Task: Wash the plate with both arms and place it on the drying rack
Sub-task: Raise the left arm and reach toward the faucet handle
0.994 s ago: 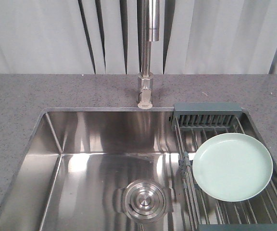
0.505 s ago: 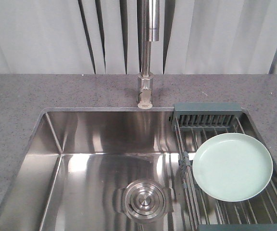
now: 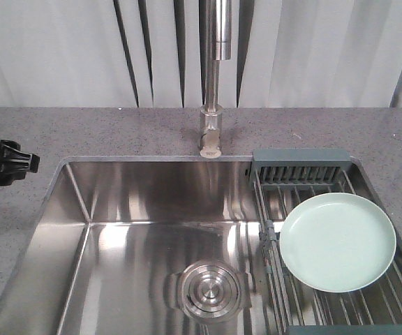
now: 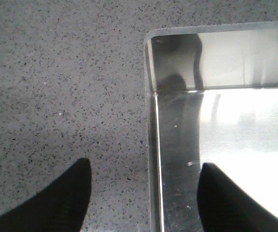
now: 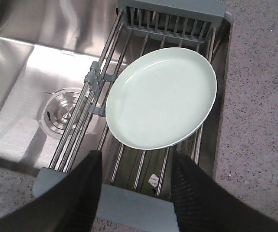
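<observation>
The round pale mint-green plate (image 3: 338, 241) is seen flat on the metal-rod drying rack (image 3: 300, 167) at the sink's right edge. The left gripper (image 4: 141, 195), jaws apart, has just entered over the worktop's left edge; the right gripper (image 5: 135, 181), also parted, hovers by the rack's near edge. Neither holds anything, so washing seems not yet begun.

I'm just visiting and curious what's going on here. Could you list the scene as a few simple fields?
plate: pale green plate lying flat on the drying rack rods
sink: steel basin, no water seen
faucet: tap behind the basin
left pincer: open, over the basin's left rim
right pincer: open, above the rack's near edge, holding nothing
</observation>
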Controlling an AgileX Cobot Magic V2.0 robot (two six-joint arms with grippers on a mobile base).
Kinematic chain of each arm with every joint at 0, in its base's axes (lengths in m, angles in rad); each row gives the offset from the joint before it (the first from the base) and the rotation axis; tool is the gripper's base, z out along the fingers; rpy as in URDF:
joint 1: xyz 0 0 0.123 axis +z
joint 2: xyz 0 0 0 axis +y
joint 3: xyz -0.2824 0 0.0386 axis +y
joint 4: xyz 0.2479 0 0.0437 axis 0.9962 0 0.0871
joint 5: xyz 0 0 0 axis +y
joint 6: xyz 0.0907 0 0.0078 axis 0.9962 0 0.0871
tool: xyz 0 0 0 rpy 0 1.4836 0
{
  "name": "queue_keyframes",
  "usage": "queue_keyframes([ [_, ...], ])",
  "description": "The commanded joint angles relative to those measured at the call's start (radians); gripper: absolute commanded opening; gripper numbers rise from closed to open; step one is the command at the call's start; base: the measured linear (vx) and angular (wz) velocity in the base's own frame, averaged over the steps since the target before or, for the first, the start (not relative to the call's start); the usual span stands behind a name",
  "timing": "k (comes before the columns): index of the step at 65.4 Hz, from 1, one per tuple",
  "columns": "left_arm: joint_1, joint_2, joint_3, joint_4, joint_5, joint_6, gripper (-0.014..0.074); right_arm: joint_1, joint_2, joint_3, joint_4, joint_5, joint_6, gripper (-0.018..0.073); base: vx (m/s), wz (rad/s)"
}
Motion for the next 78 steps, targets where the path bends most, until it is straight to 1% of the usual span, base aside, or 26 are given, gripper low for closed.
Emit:
queue_keyframes([
  [1, -0.001, 0.006, -0.035, 0.005, -0.065, 0.0, 0.0354, -0.003, 0.002, -0.023, 0.011, -0.056, 0.002, 0.034, 0.0, 0.0],
  [10, -0.004, 0.03, -0.036, -0.002, -0.099, 0.0, 0.0188, -0.003, 0.002, -0.023, 0.011, -0.056, 0.002, 0.034, 0.0, 0.0],
  [17, -0.004, 0.041, -0.036, -0.009, -0.142, 0.0, 0.0042, -0.003, 0.002, -0.023, 0.011, -0.057, 0.002, 0.034, 0.0, 0.0],
  [20, -0.004, 0.047, -0.036, -0.02, -0.159, 0.011, -0.001, -0.003, 0.002, -0.023, 0.011, -0.056, 0.002, 0.034, 0.0, 0.0],
  [25, -0.004, 0.058, -0.036, -0.056, -0.192, 0.063, -0.0009, -0.003, 0.002, -0.023, 0.011, -0.056, 0.002, 0.034, 0.0, 0.0],
  [27, -0.004, 0.065, -0.037, -0.085, -0.209, 0.093, -0.0008, -0.003, 0.002, -0.023, 0.011, -0.056, 0.002, 0.034, 0.0, 0.0],
  [28, -0.004, 0.068, -0.038, -0.11, -0.219, 0.123, -0.0008, -0.003, 0.002, -0.023, 0.011, -0.056, 0.002, 0.034, 0.0, 0.0],
  [30, -0.004, 0.075, -0.039, -0.138, -0.233, 0.147, -0.0008, -0.003, 0.002, -0.023, 0.011, -0.056, 0.002, 0.034, 0.0, 0.0],
  [33, -0.004, 0.085, -0.045, -0.206, -0.25, 0.23, -0.0008, -0.003, 0.002, -0.023, 0.011, -0.056, 0.002, 0.034, 0.0, 0.0],
  [34, -0.004, 0.086, -0.05, -0.227, -0.251, 0.241, -0.0008, -0.003, 0.002, -0.023, 0.011, -0.056, 0.002, 0.034, 0.0, 0.0],
  [37, -0.004, 0.101, -0.064, -0.297, -0.254, 0.334, -0.0008, -0.003, 0.002, -0.023, 0.011, -0.055, 0.002, 0.034, 0.0, 0.0],
  [38, -0.004, 0.105, -0.07, -0.336, -0.253, 0.363, -0.0008, -0.003, 0.002, -0.023, 0.011, -0.055, 0.002, 0.034, 0.0, 0.0],
  [47, -0.004, 0.15, -0.123, -0.597, -0.236, 0.669, -0.0008, -0.003, 0.002, -0.023, 0.011, -0.055, 0.002, 0.034, 0.0, 0.0],
  [48, -0.004, 0.158, -0.132, -0.638, -0.232, 0.699, -0.0008, -0.003, 0.002, -0.023, 0.011, -0.055, 0.002, 0.034, 0.0, 0.0],
  [49, -0.004, 0.164, -0.138, -0.666, -0.224, 0.744, -0.0008, -0.003, 0.002, -0.023, 0.011, -0.055, 0.002, 0.034, 0.0, 0.0],
  [51, -0.004, 0.177, -0.148, -0.721, -0.213, 0.789, -0.0008, -0.003, 0.002, -0.023, 0.011, -0.055, 0.002, 0.034, 0.0, 0.0],
  [53, -0.004, 0.189, -0.161, -0.776, -0.197, 0.863, -0.0008, -0.003, 0.002, -0.023, 0.011, -0.055, 0.002, 0.034, 0.0, 0.0],
  [55, -0.004, 0.201, -0.172, -0.845, -0.181, 0.923, -0.0008, -0.003, 0.002, -0.023, 0.011, -0.055, 0.002, 0.034, 0.0, 0.0],
  [57, -0.004, 0.216, -0.182, -0.9, -0.163, 0.995, -0.0008, -0.003, 0.002, -0.023, 0.011, -0.055, 0.002, 0.034, 0.0, 0.0],
  [58, -0.004, 0.222, -0.19, -0.94, -0.149, 1.037, -0.0008, -0.003, 0.002, -0.023, 0.011, -0.055, 0.002, 0.034, 0.0, 0.0],
  [59, -0.004, 0.228, -0.192, -0.952, -0.144, 1.037, -0.0008, -0.003, 0.002, -0.023, 0.011, -0.055, 0.002, 0.034, 0.0, 0.0],
  [61, -0.004, 0.245, -0.205, -1.015, -0.114, 1.116, -0.0008, -0.003, 0.002, -0.023, 0.011, -0.055, 0.002, 0.034, 0.0, 0.0],
  [65, -0.004, 0.271, -0.227, -1.116, -0.071, 1.222, -0.0008, -0.003, 0.002, -0.023, 0.011, -0.055, 0.002, 0.034, 0.0, 0.0],
  [69, -0.005, 0.306, -0.25, -1.202, -0.027, 1.301, -0.0008, -0.003, 0.002, -0.023, 0.011, -0.055, 0.002, 0.034, 0.0, 0.0],
  [72, -0.005, 0.327, -0.268, -1.257, 0.008, 1.361, -0.0008, -0.003, 0.002, -0.023, 0.011, -0.055, 0.002, 0.034, 0.0, 0.0],
  [78, -0.014, 0.371, -0.291, -1.327, 0.052, 1.452, -0.0008, -0.003, 0.002, -0.023, 0.011, -0.055, 0.002, 0.034, 0.0, 0.0],
])
